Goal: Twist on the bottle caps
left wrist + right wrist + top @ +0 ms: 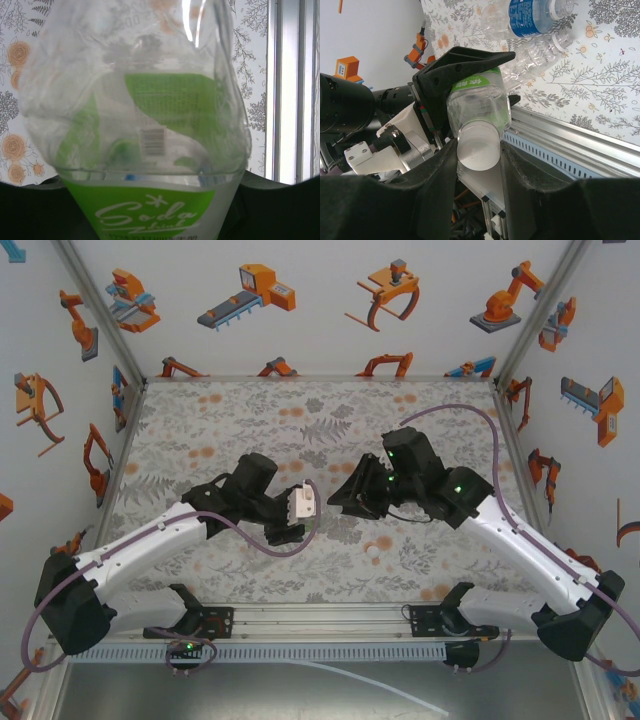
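We find the transparent thin-walled plastic bottle with a green label (480, 107) at frame centre in the right wrist view, clamped across its body by the left gripper (505, 77). The small round white plastic screw cap (478, 148) sits on its neck, between the part-open jaws of the right gripper (478, 156). We judge the bottle light and easily crushed, its walls creased. Hold it near the stiffer shoulder, and hold the cap by its rim.
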Available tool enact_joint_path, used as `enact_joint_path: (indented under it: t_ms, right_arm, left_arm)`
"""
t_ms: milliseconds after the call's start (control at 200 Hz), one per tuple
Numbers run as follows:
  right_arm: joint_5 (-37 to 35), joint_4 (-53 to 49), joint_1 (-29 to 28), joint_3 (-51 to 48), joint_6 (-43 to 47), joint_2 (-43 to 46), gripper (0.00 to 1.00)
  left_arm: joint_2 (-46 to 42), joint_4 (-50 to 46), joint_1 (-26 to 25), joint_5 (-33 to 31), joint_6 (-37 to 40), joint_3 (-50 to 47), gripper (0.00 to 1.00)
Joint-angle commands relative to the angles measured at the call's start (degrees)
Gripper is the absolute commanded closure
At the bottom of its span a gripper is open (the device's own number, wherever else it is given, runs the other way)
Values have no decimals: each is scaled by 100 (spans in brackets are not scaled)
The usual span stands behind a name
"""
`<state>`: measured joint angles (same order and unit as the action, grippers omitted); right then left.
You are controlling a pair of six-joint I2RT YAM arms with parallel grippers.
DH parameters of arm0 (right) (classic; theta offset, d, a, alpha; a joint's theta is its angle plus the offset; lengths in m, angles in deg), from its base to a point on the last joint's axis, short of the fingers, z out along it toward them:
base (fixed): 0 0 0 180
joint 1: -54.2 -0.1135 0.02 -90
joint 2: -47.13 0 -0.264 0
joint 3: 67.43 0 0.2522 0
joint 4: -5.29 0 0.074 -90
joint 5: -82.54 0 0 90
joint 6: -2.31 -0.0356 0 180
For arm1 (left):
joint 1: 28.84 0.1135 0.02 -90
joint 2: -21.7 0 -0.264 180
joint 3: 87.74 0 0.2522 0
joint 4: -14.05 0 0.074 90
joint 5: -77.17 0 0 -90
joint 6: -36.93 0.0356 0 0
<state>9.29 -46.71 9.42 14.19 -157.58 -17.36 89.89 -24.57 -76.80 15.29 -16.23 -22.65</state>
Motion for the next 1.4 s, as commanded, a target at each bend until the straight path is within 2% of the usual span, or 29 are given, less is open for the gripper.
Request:
enact_joint_path:
  t_ms: [0,105,250,416,521,756,921,1116,1397]
  right_arm:
    - [170,125,-12,-36,-92,-2,65]
    - [119,138,-5,-1,72,-2,78]
    - [34,400,-9,65,1133,113,100]
    - [530,1119,-56,-71,3610,422,100]
    - [1248,1269,-58,-33,5332,537,100]
    - [2181,294,-60,433,8457,599,100]
    - [2885,-295,-58,657,9975,548,100]
    - [3368,-43,-62,556,10232,611,100]
    - [3506,383,-67,236,10115,787,100]
  left_arm:
    - [24,43,-8,80,27,166,100]
    - [2,43,-4,89,16,159,100]
    - [-96,58,-8,214,6,183,100]
    - [-218,78,-11,597,51,200,100]
    - [-283,78,-11,815,46,219,100]
    - [-531,42,-29,1157,-1,255,100]
    - [-600,-1,-88,1194,51,235,100]
    - [-633,0,-128,1413,162,206,100]
    - [-637,12,-172,1583,208,237,100]
